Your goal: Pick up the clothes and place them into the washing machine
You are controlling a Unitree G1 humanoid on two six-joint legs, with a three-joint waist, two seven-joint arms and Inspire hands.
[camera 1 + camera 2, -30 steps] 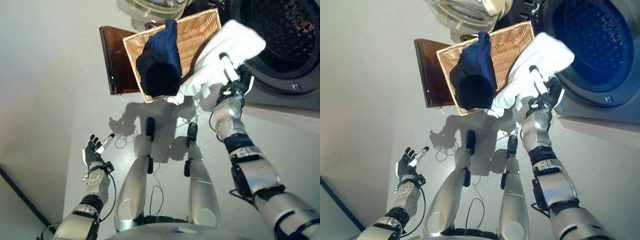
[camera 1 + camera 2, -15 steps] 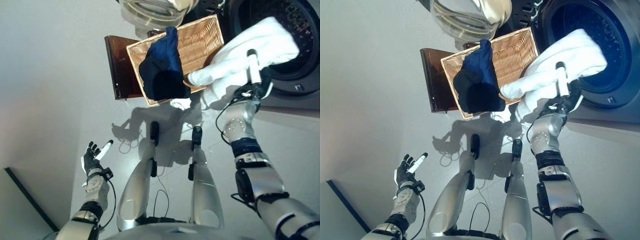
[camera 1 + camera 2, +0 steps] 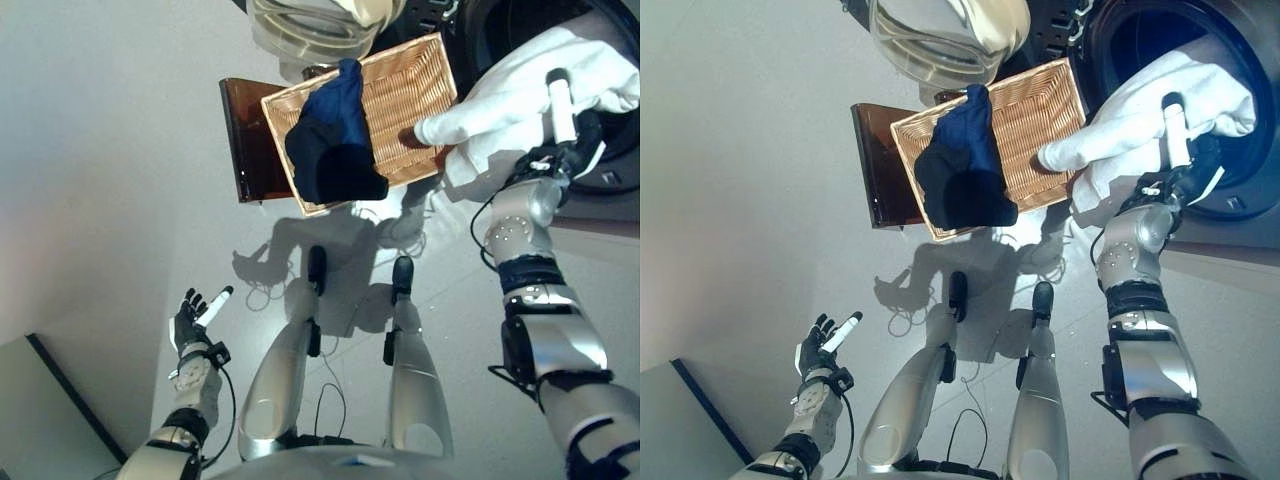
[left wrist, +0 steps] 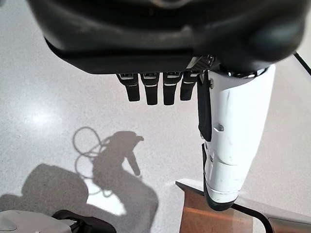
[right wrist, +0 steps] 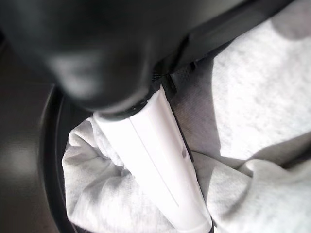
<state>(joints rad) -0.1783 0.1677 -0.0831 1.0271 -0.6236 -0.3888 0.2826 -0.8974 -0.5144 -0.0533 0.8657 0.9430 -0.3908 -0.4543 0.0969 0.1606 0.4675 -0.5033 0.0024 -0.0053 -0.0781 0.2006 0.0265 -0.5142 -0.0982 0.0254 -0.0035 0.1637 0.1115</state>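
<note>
A white garment [image 3: 520,95] hangs from my right hand [image 3: 565,150], which is shut on it with the thumb laid across the cloth [image 5: 252,111]. The upper part of the garment lies against the dark drum opening [image 3: 1120,40] of the washing machine; one sleeve trails back over the corner of the wicker basket [image 3: 410,90]. A navy garment [image 3: 335,140] lies draped over the basket's near side. My left hand [image 3: 190,320] is low at the left over the bare floor, its fingers [image 4: 155,87] straight and holding nothing.
The basket sits on a brown stand [image 3: 245,140]. The machine's round glass door [image 3: 310,25] stands swung open beyond the basket. Grey floor spreads to the left.
My right hand has carried the white garment away from the basket, up and to the right, onto the drum opening. The view has shifted a little. My left hand stays open at my side.
</note>
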